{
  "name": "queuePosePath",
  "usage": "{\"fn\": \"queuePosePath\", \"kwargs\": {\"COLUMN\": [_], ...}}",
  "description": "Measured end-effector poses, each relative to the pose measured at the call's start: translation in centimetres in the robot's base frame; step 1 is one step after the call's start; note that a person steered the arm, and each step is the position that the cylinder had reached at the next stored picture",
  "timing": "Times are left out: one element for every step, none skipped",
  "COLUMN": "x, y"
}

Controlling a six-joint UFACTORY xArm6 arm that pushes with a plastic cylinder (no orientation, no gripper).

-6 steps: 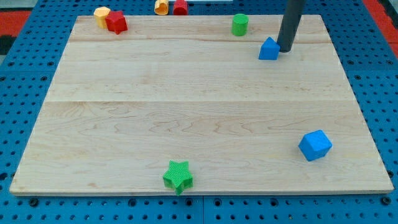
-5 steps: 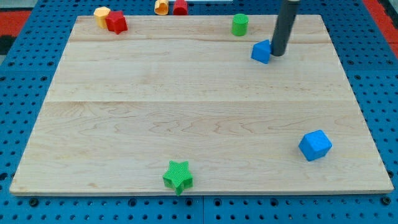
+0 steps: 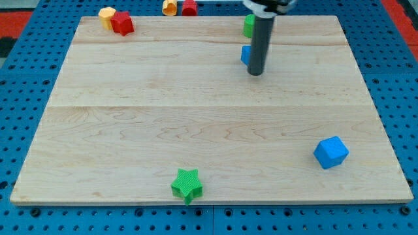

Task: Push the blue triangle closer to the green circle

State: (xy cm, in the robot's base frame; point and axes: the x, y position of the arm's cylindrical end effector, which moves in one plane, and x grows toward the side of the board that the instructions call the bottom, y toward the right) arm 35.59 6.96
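The blue triangle [image 3: 245,55] sits near the view's top, right of centre, mostly hidden behind my rod; only its left edge shows. The green circle [image 3: 248,25] stands just above it at the board's top edge, partly hidden by the rod. My tip [image 3: 257,73] rests on the board just below and right of the blue triangle, touching or nearly touching it.
A red block [image 3: 121,23] and an orange block [image 3: 106,14] sit at the top left corner. Another orange block [image 3: 170,7] and a red block [image 3: 189,7] lie beyond the top edge. A blue cube-like block [image 3: 331,152] is at lower right, a green star [image 3: 187,185] at bottom centre.
My tip has moved left and slightly down, pushing the blue triangle left to a spot under the green circle. The other blocks have not moved.
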Motion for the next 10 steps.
{"fn": "queuePosePath", "kwargs": {"x": [-0.9, -1.9, -2.8, -4.6, -6.2, -4.0, 0.0, -2.6, -5.2, -6.9], "y": [-2.1, 0.4, 1.6, 1.9, 1.9, 3.1, 4.6, 5.7, 5.7, 5.7]}}
